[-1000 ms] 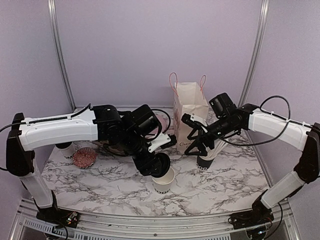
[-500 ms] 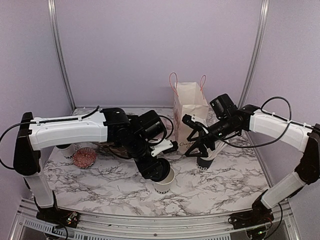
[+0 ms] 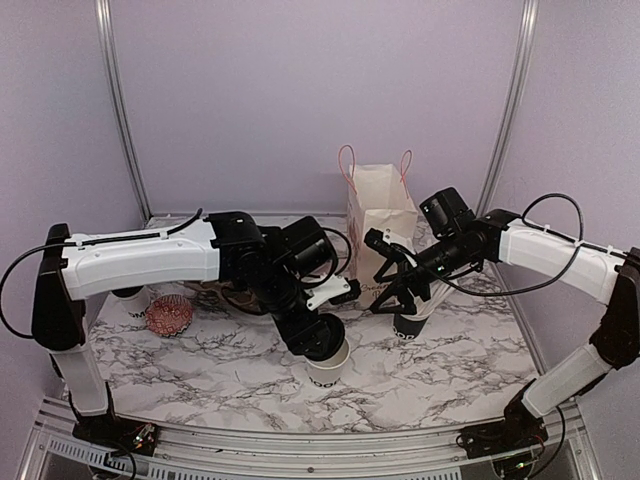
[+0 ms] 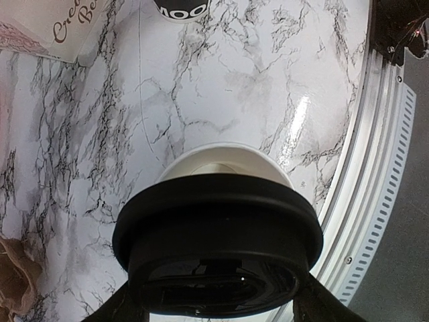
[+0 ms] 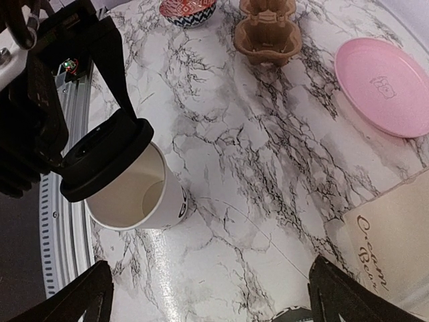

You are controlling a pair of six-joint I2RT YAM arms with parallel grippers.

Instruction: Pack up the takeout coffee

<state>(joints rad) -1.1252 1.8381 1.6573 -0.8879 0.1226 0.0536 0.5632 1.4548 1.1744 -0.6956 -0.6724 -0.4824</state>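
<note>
A: First entry, the takeout coffee. Where did it stand?

B: One open cup (image 3: 328, 368), white paper, dark lettering on the side. It stood upright on the marble table (image 3: 200, 370), near the front edge and about midway across. Its inside showed pale.

A: Its lid?

B: One black lid (image 4: 218, 215), round plastic, held by the left gripper (image 3: 312, 328), whose fingers were closed on it from either side. The lid sat tilted over the cup's mouth. It covered the side toward the left arm, and the far side of the mouth was uncovered. Whether it touched the rim, I could not tell.

A: Further cups?

B: One second cup (image 3: 408, 326), same make, upright just in front of the paper bag (image 3: 382, 225). It was to the right of the first cup and apart from it. The arm above hid most of its top.

A: And that arm's pincer?

B: The right gripper (image 3: 402, 292), fingers spread wide, holding nothing, hung over the second cup.

A: Sundries?

B: The paper bag, cream, with pink cord handles and brown script on its face, stood upright toward the back of the table. One pink plate (image 5: 387, 87) lay flat to the left of the bag. One brown pulp carrier (image 5: 268, 30) and one red-patterned bowl (image 5: 188, 10) were both on the left side, well apart from the cups.
</note>
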